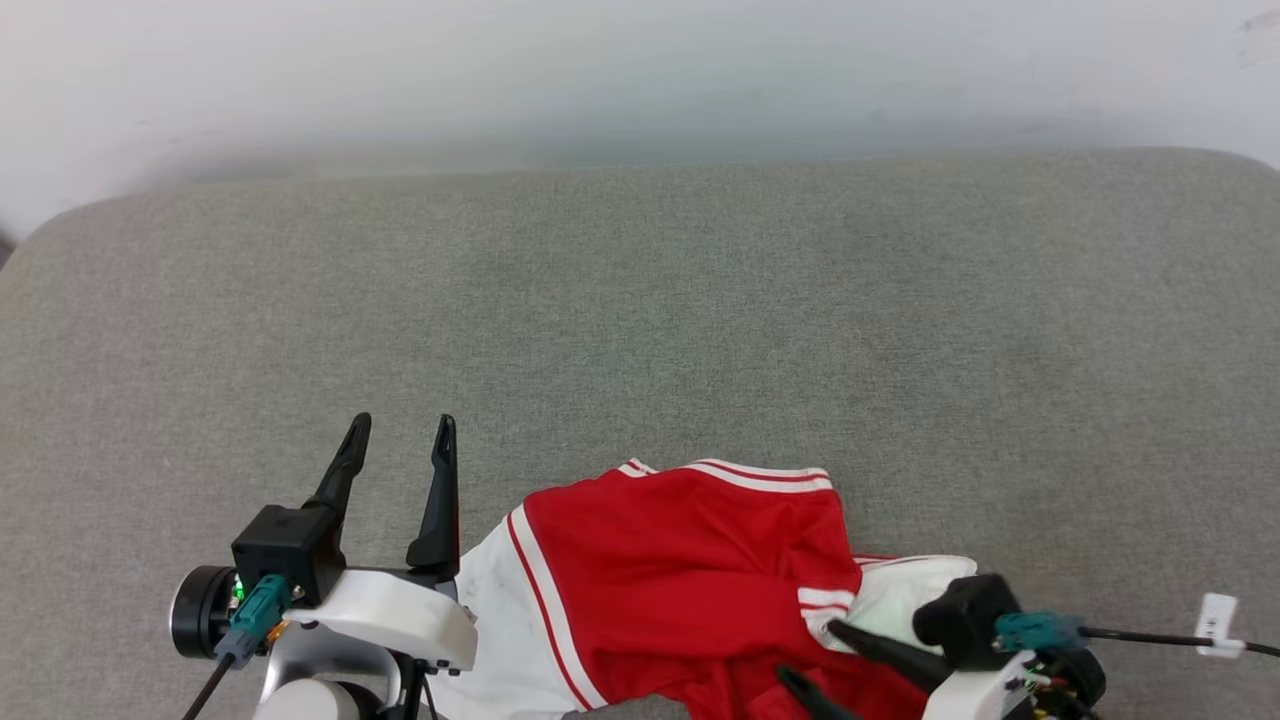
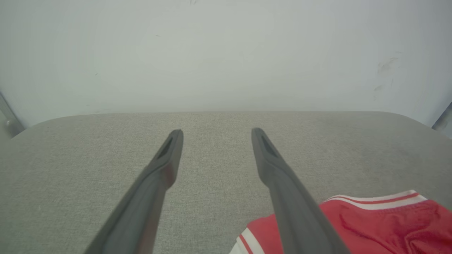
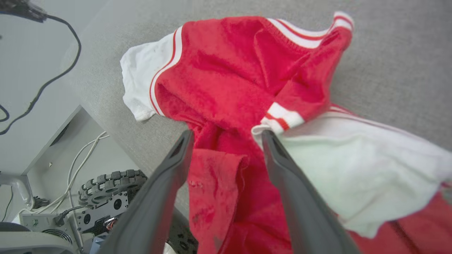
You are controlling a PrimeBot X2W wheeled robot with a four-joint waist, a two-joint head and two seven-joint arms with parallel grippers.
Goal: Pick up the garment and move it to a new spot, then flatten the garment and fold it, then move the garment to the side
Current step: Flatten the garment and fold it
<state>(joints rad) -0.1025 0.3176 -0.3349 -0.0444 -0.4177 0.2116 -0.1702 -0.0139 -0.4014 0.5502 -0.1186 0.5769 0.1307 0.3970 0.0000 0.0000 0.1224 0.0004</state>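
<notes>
One garment (image 1: 680, 570) lay crumpled on the grey tabletop (image 1: 640, 300), just right of the left gripper (image 1: 402, 425), whose two fingers stood wide and empty. The right gripper (image 3: 226, 135) also had its fingers wide, with red cloth between them, not pinched. Left of these fingers, below the tabletop edge, were one toothed wheel (image 3: 113, 183) and some white cables (image 3: 81, 155).

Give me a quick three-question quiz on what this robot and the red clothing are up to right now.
1. True or false: the left gripper is gripping the garment.
2. The garment's end sections are: A blue, B white, C black.
3. Are the fingers of the right gripper apart or together?
Key: 1 false, its fingers stand apart beside the garment; 2 B; 3 apart.
</notes>
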